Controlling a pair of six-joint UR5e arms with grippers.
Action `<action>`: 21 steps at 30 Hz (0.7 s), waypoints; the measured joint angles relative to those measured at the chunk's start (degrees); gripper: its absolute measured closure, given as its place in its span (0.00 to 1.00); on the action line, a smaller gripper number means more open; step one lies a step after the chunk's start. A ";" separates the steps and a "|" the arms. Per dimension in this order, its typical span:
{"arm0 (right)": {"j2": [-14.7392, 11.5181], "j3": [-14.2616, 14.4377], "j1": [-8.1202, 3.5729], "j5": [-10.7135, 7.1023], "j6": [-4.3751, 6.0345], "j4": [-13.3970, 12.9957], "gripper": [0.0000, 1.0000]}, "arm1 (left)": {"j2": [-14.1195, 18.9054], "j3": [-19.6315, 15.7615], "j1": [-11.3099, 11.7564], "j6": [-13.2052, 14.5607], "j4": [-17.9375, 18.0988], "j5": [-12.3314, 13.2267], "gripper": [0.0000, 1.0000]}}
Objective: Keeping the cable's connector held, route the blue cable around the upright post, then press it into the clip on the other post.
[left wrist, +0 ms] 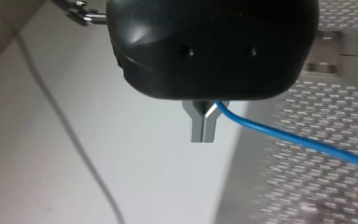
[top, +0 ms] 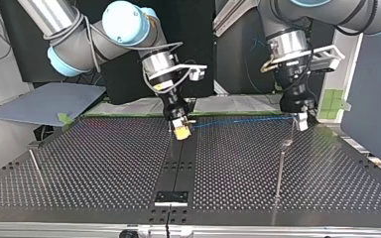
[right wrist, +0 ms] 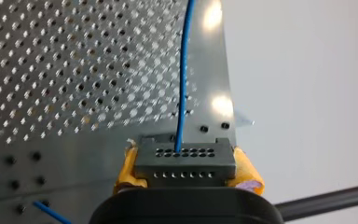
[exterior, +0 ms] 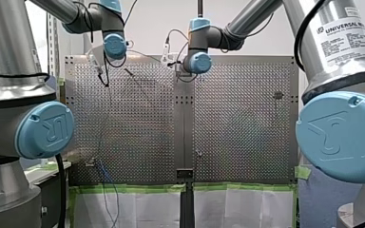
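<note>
Right wrist view: connector [right wrist: 185, 161] in right tool [right wrist: 186, 169], cable [right wrist: 182, 84] ahead.

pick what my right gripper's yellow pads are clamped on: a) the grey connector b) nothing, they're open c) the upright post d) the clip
a: in the right wrist view the right gripper has its yellow pads pressed on both sides of the grey connector, with the blue cable running out of it.
</note>
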 joint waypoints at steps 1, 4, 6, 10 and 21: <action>0.21 -0.57 0.06 -0.19 0.02 0.22 1.00 | 0.11 0.59 0.24 0.04 -0.31 0.38 1.00; 0.82 -2.23 0.14 -0.57 0.09 0.91 1.00 | -0.65 2.50 0.95 0.15 -0.91 1.78 1.00; 1.25 -3.21 0.11 -0.74 0.21 1.43 1.00 | -1.57 3.71 1.37 0.27 -1.04 2.81 1.00; 1.82 -5.05 -0.04 -1.32 0.55 1.93 1.00 | -3.44 6.04 2.09 0.40 -1.10 4.77 1.00; 5.56 -11.22 -0.02 -1.92 1.05 4.01 1.00 | -3.74 9.25 7.12 0.33 -1.18 9.33 1.00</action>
